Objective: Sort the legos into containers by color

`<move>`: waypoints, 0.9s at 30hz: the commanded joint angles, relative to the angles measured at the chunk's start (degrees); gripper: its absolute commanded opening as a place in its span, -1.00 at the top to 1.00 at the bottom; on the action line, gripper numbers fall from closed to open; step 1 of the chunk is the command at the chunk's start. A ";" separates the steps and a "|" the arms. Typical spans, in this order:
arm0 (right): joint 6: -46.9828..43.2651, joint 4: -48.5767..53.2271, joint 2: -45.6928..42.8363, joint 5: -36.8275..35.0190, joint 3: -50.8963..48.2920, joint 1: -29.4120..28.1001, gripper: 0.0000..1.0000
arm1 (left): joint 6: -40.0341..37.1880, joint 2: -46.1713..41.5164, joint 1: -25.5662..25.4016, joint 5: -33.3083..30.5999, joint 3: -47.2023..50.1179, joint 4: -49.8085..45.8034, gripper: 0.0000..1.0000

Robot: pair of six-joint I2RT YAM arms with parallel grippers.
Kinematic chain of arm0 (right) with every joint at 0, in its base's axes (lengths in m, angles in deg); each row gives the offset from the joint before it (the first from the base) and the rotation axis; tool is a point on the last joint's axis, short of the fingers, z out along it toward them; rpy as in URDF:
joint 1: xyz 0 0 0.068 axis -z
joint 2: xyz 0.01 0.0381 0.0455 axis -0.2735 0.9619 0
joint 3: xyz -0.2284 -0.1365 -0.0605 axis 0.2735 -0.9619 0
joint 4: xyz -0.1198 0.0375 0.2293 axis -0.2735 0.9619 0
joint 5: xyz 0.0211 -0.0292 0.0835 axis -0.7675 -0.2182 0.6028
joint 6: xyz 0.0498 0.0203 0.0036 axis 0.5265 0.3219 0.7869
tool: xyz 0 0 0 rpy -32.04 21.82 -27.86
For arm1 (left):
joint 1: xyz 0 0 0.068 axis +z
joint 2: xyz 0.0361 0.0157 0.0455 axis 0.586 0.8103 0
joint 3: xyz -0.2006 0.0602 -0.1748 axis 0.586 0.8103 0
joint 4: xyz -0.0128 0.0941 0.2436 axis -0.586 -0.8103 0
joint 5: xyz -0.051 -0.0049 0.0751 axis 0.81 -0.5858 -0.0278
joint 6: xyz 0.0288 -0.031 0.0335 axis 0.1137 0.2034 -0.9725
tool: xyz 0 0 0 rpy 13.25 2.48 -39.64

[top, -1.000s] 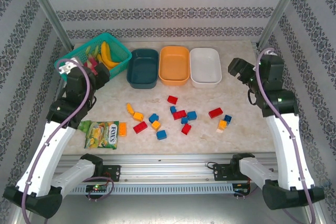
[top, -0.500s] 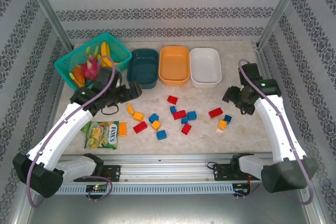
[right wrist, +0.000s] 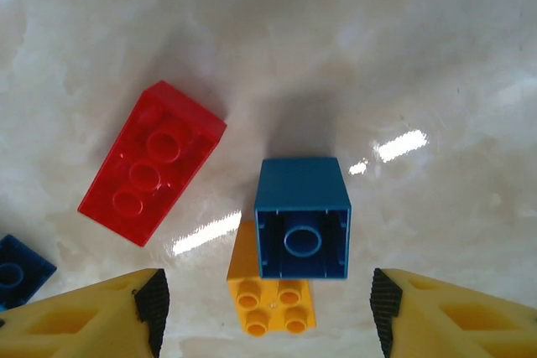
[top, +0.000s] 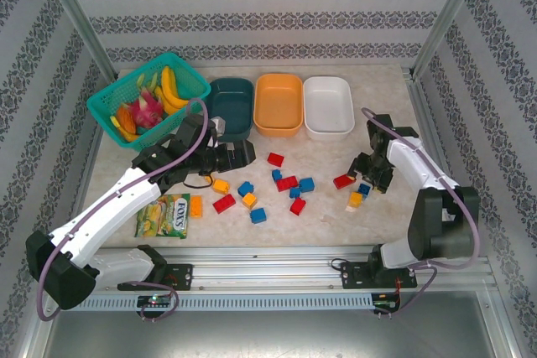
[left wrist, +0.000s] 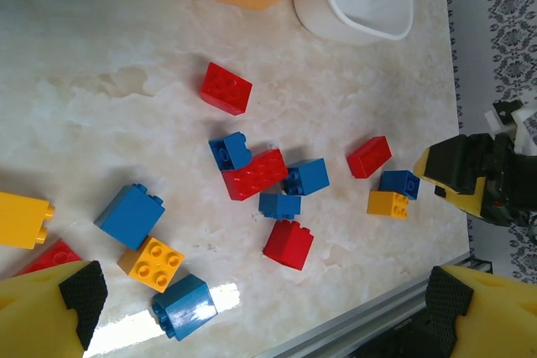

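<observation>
You had, left to right: 1 left gripper [top: 245,154], fingers spread wide, over the legos [top: 287,183] loose on the table [top: 394,215] before 3 containers, the teal bin [top: 228,132], orange bin [top: 278,127] and white bin [top: 328,129]; 1 right gripper [right wrist: 267,299], fingers parted either side of 1 blue brick [right wrist: 302,220], clear of both faces, 1 yellow brick [right wrist: 270,308] just beside.

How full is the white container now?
Empty: seen from above, the white container has a bare floor; nothing lies inside.
</observation>
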 commanded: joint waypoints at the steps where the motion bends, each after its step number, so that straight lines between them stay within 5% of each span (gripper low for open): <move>1: -1.77 -1.63 0.19 0.86 -0.78 0.89 -0.32 | 0.38 -0.05 -0.94 0.60 0.11 1.46 -1.00; 11: 4.80 0.15 -6.84 2.96 -7.70 -0.52 -0.34 | 0.86 -0.09 -0.98 -0.41 1.00 1.59 -1.00; 19: 6.05 -4.25 -4.49 4.71 -11.66 -3.14 -0.36 | 0.80 0.41 -1.13 0.31 1.18 2.29 -1.00; 27: 5.16 -7.02 -0.27 2.78 -10.94 -4.39 -0.12 | 0.81 0.13 -1.57 0.37 1.61 2.13 -1.00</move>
